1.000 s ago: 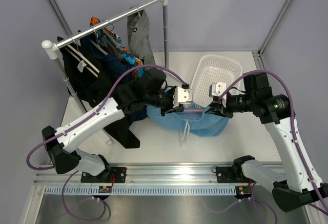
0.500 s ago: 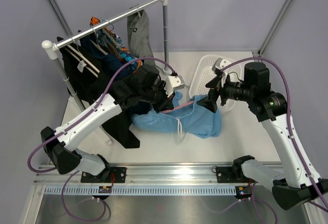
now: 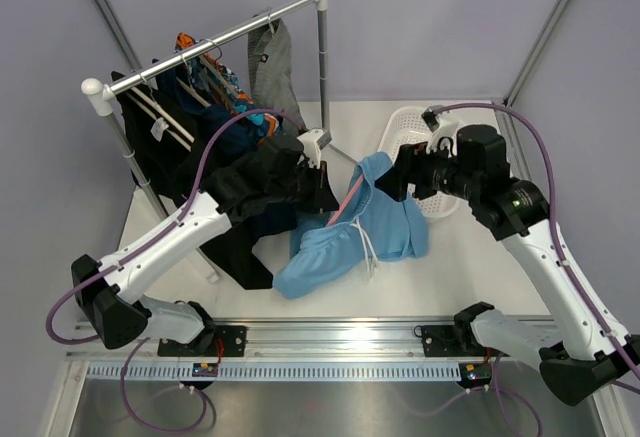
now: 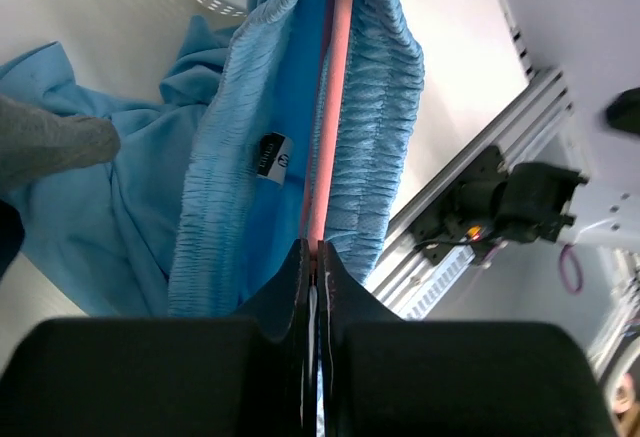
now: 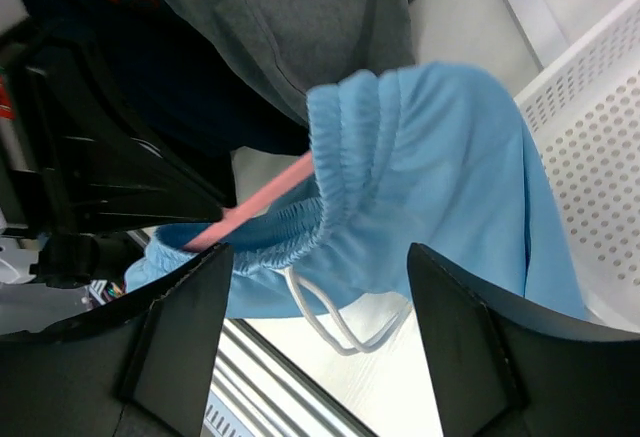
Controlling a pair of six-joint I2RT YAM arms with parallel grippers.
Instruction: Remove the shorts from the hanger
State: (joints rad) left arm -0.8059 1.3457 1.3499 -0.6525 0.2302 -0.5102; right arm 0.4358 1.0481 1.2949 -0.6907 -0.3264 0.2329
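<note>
The light blue shorts (image 3: 350,232) with a white drawstring (image 5: 335,322) hang on a pink hanger (image 3: 346,200), whose bar runs inside the gathered waistband (image 4: 385,87). My left gripper (image 3: 320,187) is shut on the near end of the hanger bar (image 4: 335,87). My right gripper (image 3: 394,184) stands open just right of the waistband's upper end, holding nothing; the shorts (image 5: 450,177) hang beyond its fingers (image 5: 180,337). The grey shorts (image 3: 272,69) hang at the rack's right end, and their cloth (image 5: 300,17) fills the top of the right wrist view.
A clothes rack (image 3: 210,42) stands at the back left with black clothes (image 3: 185,157) and orange-and-blue patterned ones (image 3: 240,107). A white perforated basket (image 3: 425,122) sits behind the right gripper. The rack's upright post (image 3: 323,67) is close behind the shorts.
My right gripper has opened, let go of the blue shorts and moved toward the back. My left gripper has swung the hanger back toward the rack, and the shorts now sag toward the front left.
</note>
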